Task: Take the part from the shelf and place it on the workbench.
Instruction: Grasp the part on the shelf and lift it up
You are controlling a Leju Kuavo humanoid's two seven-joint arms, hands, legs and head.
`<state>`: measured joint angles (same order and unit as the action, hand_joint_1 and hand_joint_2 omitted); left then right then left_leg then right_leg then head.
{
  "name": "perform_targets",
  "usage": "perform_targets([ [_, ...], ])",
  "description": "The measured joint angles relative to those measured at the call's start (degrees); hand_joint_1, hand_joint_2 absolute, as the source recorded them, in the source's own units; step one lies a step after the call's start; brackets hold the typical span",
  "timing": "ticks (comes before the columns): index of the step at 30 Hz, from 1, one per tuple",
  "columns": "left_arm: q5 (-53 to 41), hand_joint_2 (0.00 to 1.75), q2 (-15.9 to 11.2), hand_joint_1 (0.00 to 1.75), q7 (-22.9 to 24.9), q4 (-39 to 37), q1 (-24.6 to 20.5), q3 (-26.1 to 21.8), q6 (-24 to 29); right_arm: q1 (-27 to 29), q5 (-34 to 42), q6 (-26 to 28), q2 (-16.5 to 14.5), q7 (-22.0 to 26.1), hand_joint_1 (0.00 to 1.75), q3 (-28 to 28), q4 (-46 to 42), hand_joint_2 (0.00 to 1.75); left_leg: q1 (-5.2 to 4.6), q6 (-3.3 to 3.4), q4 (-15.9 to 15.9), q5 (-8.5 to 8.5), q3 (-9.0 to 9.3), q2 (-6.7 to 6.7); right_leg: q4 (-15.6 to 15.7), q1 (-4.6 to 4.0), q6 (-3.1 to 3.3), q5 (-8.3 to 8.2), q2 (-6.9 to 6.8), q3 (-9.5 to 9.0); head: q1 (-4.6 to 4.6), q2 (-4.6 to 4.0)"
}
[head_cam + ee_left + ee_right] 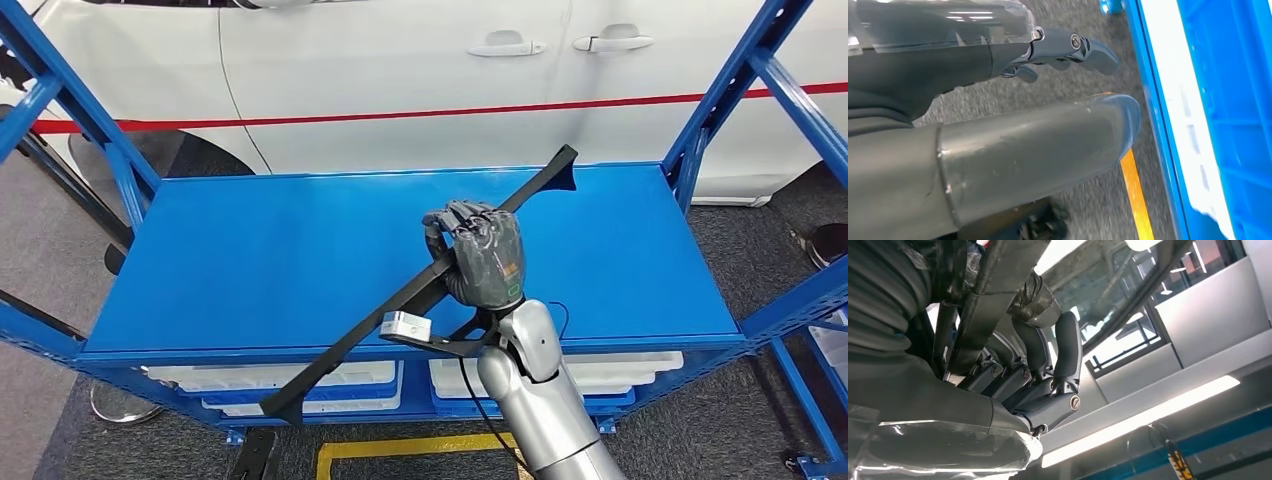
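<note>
Part: long black part (395,300), slanting across the middle of the picture, above the blue shelf (250,260).
Right hand: right hand (480,255) wrapped around the part.
Left hand: left hand (998,115), holding nothing, fingers slightly curled.

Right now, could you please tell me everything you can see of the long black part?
The long black part is a slim matte bar, plastic by its look, flaring into a wedge at its far end. It lies diagonally above the blue shelf, its near end jutting past the front edge. The right hand grips its middle.
</note>
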<state>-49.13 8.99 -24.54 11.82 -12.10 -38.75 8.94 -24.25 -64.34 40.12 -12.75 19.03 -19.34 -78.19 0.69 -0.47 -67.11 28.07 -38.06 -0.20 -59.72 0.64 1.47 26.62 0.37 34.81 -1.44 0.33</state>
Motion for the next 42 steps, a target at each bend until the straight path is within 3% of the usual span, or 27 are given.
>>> perform_targets([
  [2,0.0,0.00,0.1,0.00,0.0,0.0,0.0,0.0,-2.2,-2.3,-0.3,0.0,0.4,-3.2,1.75,-3.8,-0.1,1.75,-0.21,0.54,6.4,-2.21,2.92,0.01,-0.2,-0.18,-0.36,0.11,0.27,0.16,0.01,0.00],
  [5,-0.3,0.00,0.4,0.00,-0.1,0.0,0.4,0.0,-4.2,-4.0,-0.3,0.0,1.4,-5.8,1.75,-7.6,-0.1,1.75,-0.25,1.34,8.2,-2.22,3.66,-0.17,0.0,-0.34,-1.29,0.10,0.10,0.23,0.02,0.00],
  [7,-0.9,0.00,0.7,0.00,-0.1,0.0,0.8,0.1,-4.2,-4.5,0.3,0.0,2.1,-6.5,1.75,-9.1,-0.1,1.75,0.05,2.02,8.9,-2.62,3.90,-0.19,-1.3,-0.35,-1.96,1.20,-0.05,0.71,0.02,0.00],
  [10,-1.6,0.00,1.1,0.00,0.0,0.0,1.0,0.2,-4.1,-4.8,1.2,0.0,3.1,-6.1,1.75,-10.2,-0.2,1.75,0.10,2.69,9.1,-2.75,4.01,-0.10,-10.5,-0.24,-2.56,5.97,-0.09,5.05,0.04,0.00],
  [11,-1.5,0.00,1.1,0.00,0.2,0.0,1.0,0.3,-4.2,-4.7,1.4,0.0,3.3,-5.6,1.75,-10.4,-0.2,1.75,0.08,2.75,9.0,-2.69,4.01,-0.10,-13.6,-0.22,-2.67,6.98,-0.09,6.62,0.04,0.00],
  [12,-1.4,0.00,1.1,0.00,0.6,0.0,1.1,0.3,-4.1,-4.4,1.5,0.0,3.4,-5.1,1.75,-10.4,-0.2,1.75,0.07,2.76,8.9,-2.60,4.00,-0.11,-15.2,-0.19,-2.73,7.00,-0.09,7.51,0.03,0.00],
  [13,-1.3,0.00,1.1,0.00,1.0,0.0,1.1,0.3,-3.9,-4.2,1.5,0.0,3.5,-4.5,1.75,-10.5,-0.2,1.75,0.06,2.74,8.8,-2.49,4.02,-0.14,-14.6,-0.14,-2.74,5.89,-0.09,7.37,0.04,0.00],
  [15,-1.4,0.00,1.1,0.00,2.2,0.0,1.2,0.2,-3.1,-4.0,1.3,0.0,3.6,-3.6,1.75,-10.5,-0.5,1.75,0.07,2.49,8.4,-2.13,4.04,-0.23,-8.0,0.01,-2.54,1.97,-0.11,4.46,0.04,0.00],
  [17,-1.4,0.00,1.1,0.00,3.3,0.0,1.2,0.2,-2.2,-4.0,1.0,0.0,3.5,-3.2,1.75,-10.5,-0.9,1.75,-0.14,1.97,7.9,-1.77,3.84,-0.31,-1.9,-0.08,-2.13,-0.19,-0.08,1.70,0.03,0.00],
  [20,-1.7,0.00,1.0,0.00,4.5,0.0,1.2,0.2,-1.0,-3.6,1.4,0.0,3.3,-2.4,1.75,-10.5,-1.3,1.75,-0.23,1.11,7.9,-1.66,3.69,-0.33,-0.5,-0.26,-1.34,-0.30,0.04,1.17,0.01,0.00],
  [22,-2.1,0.00,1.0,0.00,4.9,0.0,1.1,0.2,-0.4,-3.4,2.1,0.0,3.0,-1.1,1.75,-10.4,-1.6,1.75,-0.12,0.52,6.8,-0.60,3.30,-0.24,-0.1,-0.09,-0.63,-0.52,0.02,0.95,0.00,0.00],
  [25,-2.4,0.00,0.9,0.00,5.3,0.0,1.1,0.2,0.4,-3.1,3.1,0.0,2.1,0.5,1.75,-10.3,-1.8,1.75,0.04,-0.22,-2.1,4.16,-0.57,-0.15,0.2,0.04,-0.01,-0.56,-0.12,0.69,-0.01,0.00],
  [27,-2.4,0.00,0.9,0.00,5.5,0.0,1.1,0.2,0.6,-2.6,3.4,0.0,1.9,0.7,1.75,-10.2,-1.8,1.75,0.08,-0.47,-7.2,5.42,-3.09,-0.15,0.1,0.00,0.08,-0.48,-0.15,0.62,-0.01,0.00],
  [28,-2.5,0.00,0.9,0.00,5.5,0.0,1.1,0.2,0.6,-2.5,3.5,0.0,1.8,0.8,1.75,-10.2,-1.8,1.75,0.08,-0.46,-6.8,4.44,-3.02,-0.15,0.1,-0.01,0.11,-0.44,-0.13,0.58,-0.01,0.00],
  [29,-2.5,0.00,0.9,0.00,5.5,0.0,1.1,0.2,0.6,-2.4,3.5,0.0,1.7,0.8,1.75,-10.2,-1.8,1.75,0.07,-0.33,-4.2,2.51,-1.87,-0.14,0.0,-0.01,0.09,-0.37,-0.07,0.48,-0.01,0.00],
  [31,-2.5,0.00,0.8,0.00,5.5,0.0,1.0,0.2,0.7,-2.3,3.5,0.0,1.4,0.8,1.75,-10.2,-1.8,1.75,-0.08,0.21,3.5,-1.16,1.66,-0.15,0.0,-0.13,-0.08,-0.20,0.04,0.30,0.00,0.00],
  [32,-2.5,0.00,0.8,0.00,5.5,0.0,0.9,0.2,0.7,-2.3,3.6,0.0,1.3,0.9,1.75,-10.1,-1.8,1.75,-0.21,0.52,6.3,-2.06,3.00,-0.16,-0.1,-0.20,-0.28,-0.16,0.07,0.30,0.01,0.00],
  [35,-2.1,0.00,0.7,0.00,5.3,0.0,0.8,0.2,1.1,-2.2,4.4,0.0,1.1,1.6,1.75,-10.0,-1.9,1.75,-0.40,1.20,8.4,-2.18,3.84,-0.23,0.1,-0.35,-1.09,-0.32,0.03,0.40,0.01,0.00],
  [37,-1.7,0.00,0.6,0.00,5.6,0.0,0.8,0.2,1.3,-2.1,5.5,0.0,1.0,2.4,1.75,-10.0,-2.1,1.75,-0.11,1.83,9.0,-2.60,4.05,-0.17,-0.7,-0.35,-1.67,0.49,-0.04,0.64,0.02,0.00],
  [39,-1.5,0.00,0.6,0.00,6.6,0.0,0.7,0.2,1.1,-2.0,6.9,0.0,0.9,3.0,1.75,-10.0,-2.4,1.75,0.08,2.40,9.4,-2.94,4.22,-0.05,-5.5,-0.25,-2.08,3.58,-0.07,2.72,0.02,0.00],
  [41,-1.3,0.00,0.5,0.00,7.6,0.0,0.7,0.0,0.5,-1.5,8.2,0.0,0.8,3.2,1.75,-10.1,-2.4,1.75,0.06,2.56,9.3,-3.01,4.16,0.01,-12.7,-0.17,-2.31,6.92,-0.08,5.97,0.03,0.00],
  [42,-1.2,0.00,0.4,0.00,7.9,0.0,0.8,0.0,0.2,-1.2,8.8,0.0,0.8,3.2,1.75,-10.3,-2.5,1.75,0.05,2.56,9.2,-3.01,4.10,0.01,-14.7,-0.08,-2.40,7.32,-0.08,6.84,0.04,0.00],
])
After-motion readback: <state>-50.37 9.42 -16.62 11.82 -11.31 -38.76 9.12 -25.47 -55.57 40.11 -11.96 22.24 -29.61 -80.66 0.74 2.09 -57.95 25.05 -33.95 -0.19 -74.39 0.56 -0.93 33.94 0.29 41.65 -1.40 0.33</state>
